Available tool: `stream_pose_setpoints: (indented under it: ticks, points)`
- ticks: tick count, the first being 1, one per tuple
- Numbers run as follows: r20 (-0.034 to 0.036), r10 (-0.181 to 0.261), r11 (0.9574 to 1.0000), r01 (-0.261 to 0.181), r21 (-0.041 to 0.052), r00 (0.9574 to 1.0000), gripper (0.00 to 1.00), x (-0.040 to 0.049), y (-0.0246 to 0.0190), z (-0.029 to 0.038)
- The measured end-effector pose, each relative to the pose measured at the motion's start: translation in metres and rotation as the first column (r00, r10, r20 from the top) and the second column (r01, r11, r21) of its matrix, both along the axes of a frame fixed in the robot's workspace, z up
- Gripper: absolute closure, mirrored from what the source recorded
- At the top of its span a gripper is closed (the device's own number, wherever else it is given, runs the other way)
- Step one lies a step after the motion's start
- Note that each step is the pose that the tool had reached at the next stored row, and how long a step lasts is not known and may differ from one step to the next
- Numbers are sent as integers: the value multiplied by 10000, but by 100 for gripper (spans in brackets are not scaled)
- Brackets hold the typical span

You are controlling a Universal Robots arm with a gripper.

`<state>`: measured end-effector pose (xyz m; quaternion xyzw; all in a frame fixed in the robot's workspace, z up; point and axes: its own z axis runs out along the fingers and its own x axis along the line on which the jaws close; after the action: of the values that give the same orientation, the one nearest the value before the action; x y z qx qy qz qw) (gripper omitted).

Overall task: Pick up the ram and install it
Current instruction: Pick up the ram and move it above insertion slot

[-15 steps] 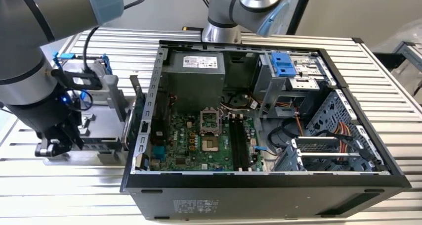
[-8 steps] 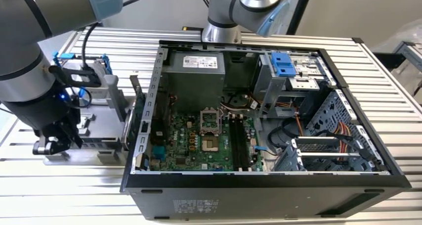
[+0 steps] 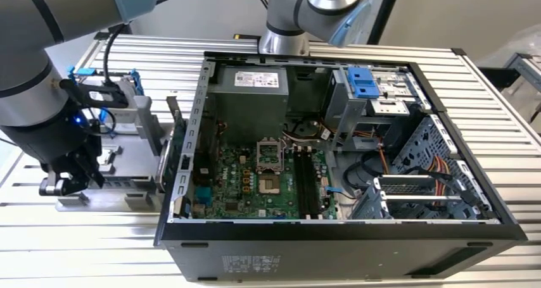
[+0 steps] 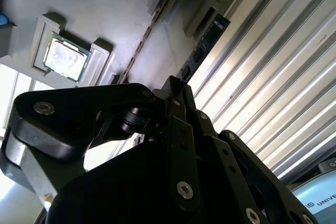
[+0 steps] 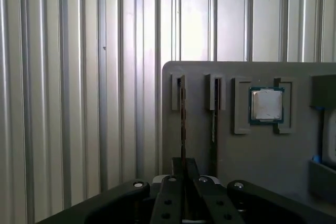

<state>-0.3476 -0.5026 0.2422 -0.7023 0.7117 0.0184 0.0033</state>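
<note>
The ram (image 5: 182,114) is a thin dark stick on edge just above the outer slot of a grey fixture (image 5: 252,156). In the second wrist view the ram (image 4: 202,45) runs out from between my fingertips toward its end holder. My gripper (image 5: 182,169) is shut on the ram's middle, and the stick is lifted out of its slot. In the exterior view the gripper (image 3: 75,181) hangs low over the fixture (image 3: 110,199), to the left of the open computer case (image 3: 338,231). The motherboard's long black memory slots (image 3: 306,180) lie inside the case.
A second stick (image 5: 213,124) stands in the neighbouring slot. A square silver processor chip (image 5: 266,104) rests in a pocket further along the fixture. A blue-framed drive (image 3: 110,88) stands upright behind the fixture. Another arm's base (image 3: 283,41) sits behind the case on the ribbed metal table (image 3: 50,250).
</note>
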Motion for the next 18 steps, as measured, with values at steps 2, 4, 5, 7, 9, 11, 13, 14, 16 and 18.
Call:
stream_pose_setpoints:
  ticks: [2,4,5,7,9,11,13,14,16,18]
  points:
    - [-1,0,10000,0,-1,10000,100,0,0,25]
    - [-1,0,10000,0,-1,10000,100,0,0,39]
    - [0,0,10000,0,0,10000,100,0,0,49]
    - [-1,0,10000,0,-1,10000,100,0,0,69]
    - [-1,0,10000,0,-1,10000,100,0,0,85]
    - [1,0,10000,0,0,10000,100,0,0,98]
    - [-1,0,10000,0,-1,10000,100,0,0,110]
    - [-1,0,10000,0,-1,10000,100,0,0,118]
    - [-1,0,10000,0,-1,10000,100,0,0,135]
    - [-1,0,10000,0,-1,10000,100,0,0,150]
